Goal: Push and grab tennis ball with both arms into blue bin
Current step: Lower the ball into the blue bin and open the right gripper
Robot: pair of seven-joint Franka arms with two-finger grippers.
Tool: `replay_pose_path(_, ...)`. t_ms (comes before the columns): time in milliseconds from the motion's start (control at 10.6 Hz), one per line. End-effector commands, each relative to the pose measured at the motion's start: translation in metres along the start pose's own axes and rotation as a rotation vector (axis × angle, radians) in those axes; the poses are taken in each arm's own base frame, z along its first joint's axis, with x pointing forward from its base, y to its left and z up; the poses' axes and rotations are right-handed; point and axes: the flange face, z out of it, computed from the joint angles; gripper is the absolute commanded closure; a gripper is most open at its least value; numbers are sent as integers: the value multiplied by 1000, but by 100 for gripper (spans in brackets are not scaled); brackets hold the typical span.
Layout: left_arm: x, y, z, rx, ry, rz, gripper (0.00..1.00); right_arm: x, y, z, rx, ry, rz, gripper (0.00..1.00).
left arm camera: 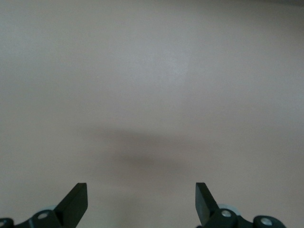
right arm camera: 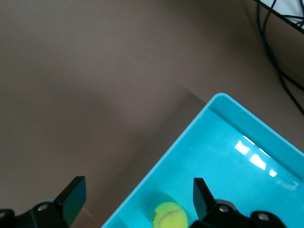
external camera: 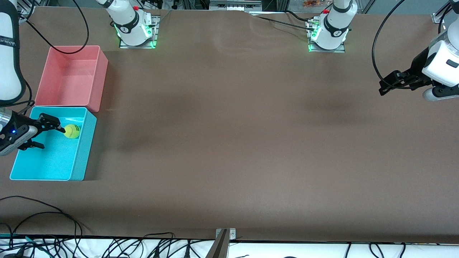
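A big flat table (external camera: 229, 143) with a plain brown cloth top fills almost the whole front view, and the cloth has soft dark shadows on it. A rectangular light blue plastic bin (external camera: 83, 150) sits on the cloth at the right arm's end of the table. The small fuzzy yellow-green tennis ball (external camera: 72, 131) lies inside the blue bin, on its floor, in the part of the bin that is farther from the front camera. A pink-red plastic bin of the same shape (external camera: 100, 77) stands just beside the blue bin, farther from the front camera than it. The right gripper (external camera: 45, 134) hangs over the blue bin, and its two black fingers (right arm camera: 72, 195) are spread wide with nothing between them. One fingertip looks very close to the ball, but it has no hold on it. The left gripper (external camera: 389, 83) waits up in the air, well apart from the blue bin, over the bare brown cloth at the left arm's end of the table. Its fingers (left arm camera: 76, 202) are spread wide too and hold nothing. The two white round arm bases (external camera: 134, 27) stand on metal plates with green lights at the table edge farthest from the front camera. Black cables (external camera: 53, 222) lie in loops on the cloth, nearer to the front camera than the blue bin.
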Motion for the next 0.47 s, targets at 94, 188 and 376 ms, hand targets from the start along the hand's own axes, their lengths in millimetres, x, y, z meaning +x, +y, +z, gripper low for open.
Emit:
replay_pose_path(94, 1, 0, -6, -14, -9, 10, 0, 20, -21, -35, 45, -4, 76, 0)
replay_pose_path(188, 1, -1, -6, -14, -9, 12, 0, 26, -31, -45, 41, -5, 56, 0)
replay_pose_path(376, 1, 0, -6, -14, -9, 12, 0, 32, -44, -51, 62, -19, 102, 0)
